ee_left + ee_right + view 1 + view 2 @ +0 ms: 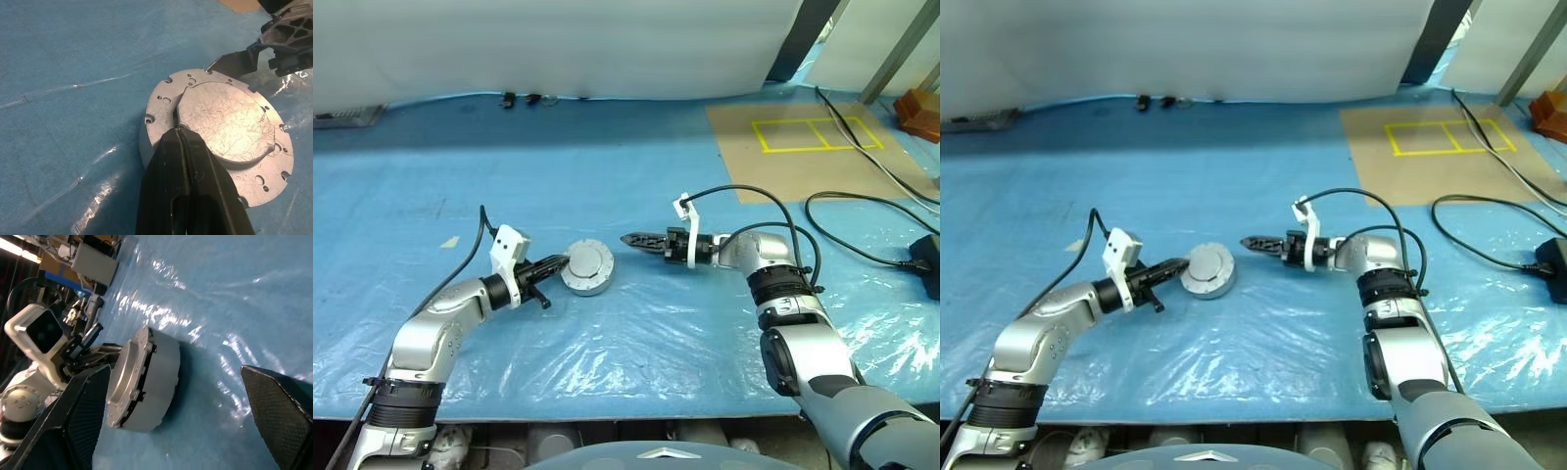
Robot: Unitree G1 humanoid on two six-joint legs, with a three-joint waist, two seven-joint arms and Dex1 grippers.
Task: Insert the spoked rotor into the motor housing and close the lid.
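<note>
On the blue plastic-covered desk (636, 352), the left end effector (558, 262) had its 2 black fingers pressed shut, tips resting on the near rim of the motor housing (586, 268), which sat flat near the desk's middle with the lid (227, 120) closed over it, smooth grey face up. Just right of the housing and apart from it, the right end effector (628, 238) pointed toward it with jaws spread wide, holding nothing. The housing looked like rigid, fairly heavy, slick metal, likely best gripped across its side wall.
</note>
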